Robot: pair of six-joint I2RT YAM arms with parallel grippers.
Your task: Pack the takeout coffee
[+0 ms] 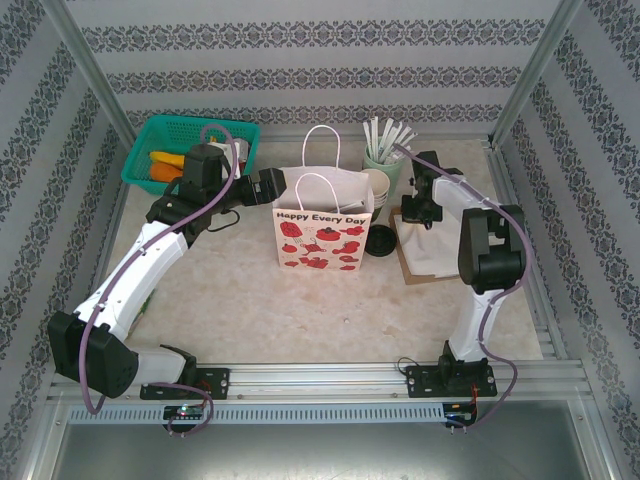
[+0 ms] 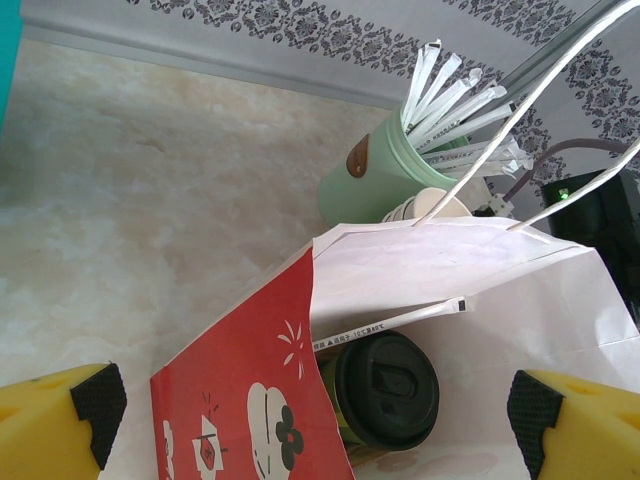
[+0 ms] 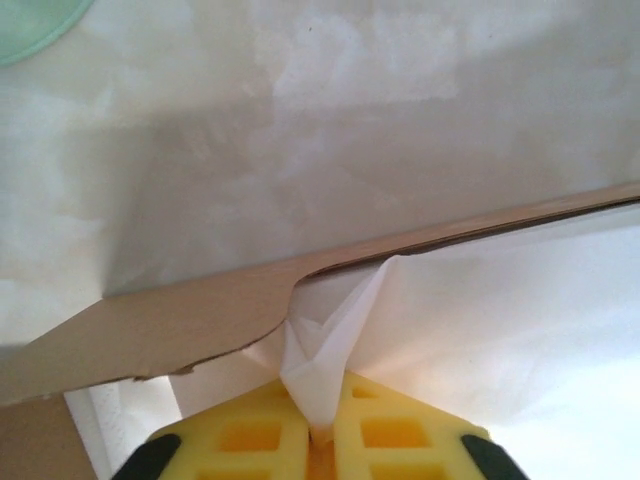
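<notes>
Top external view: the left gripper (image 1: 272, 188) hovers at the upper left corner of the paper bag (image 1: 320, 235). The bag stands upright on the surface (image 1: 250, 300) with its mouth open. In the left wrist view the jaws are spread as wide as they go, one yellow pad on each side of the bag's mouth, and they hold nothing.

Looking down past the bag's red side panel, the takeout coffee (image 2: 385, 390) appears to sit upright low inside the bag, black lid up. A wrapped white stick (image 2: 400, 318) leans across the white inner wall just above it. So the main step looks done: the cup is in the bag.

Just right of the bag's lower corner a dark round thing (image 1: 380, 241) stands on the surface; it is too small to name.

Further right, in the right wrist view, the right gripper (image 3: 320, 435) is closed tight on a raised fold of a white paper napkin (image 3: 480, 330). The napkin lies on a brown cardboard sheet (image 3: 150, 320), pinched but not lifted clear. What seems left is to carry the napkin over, drop it into the bag, and draw both arms away.
</notes>
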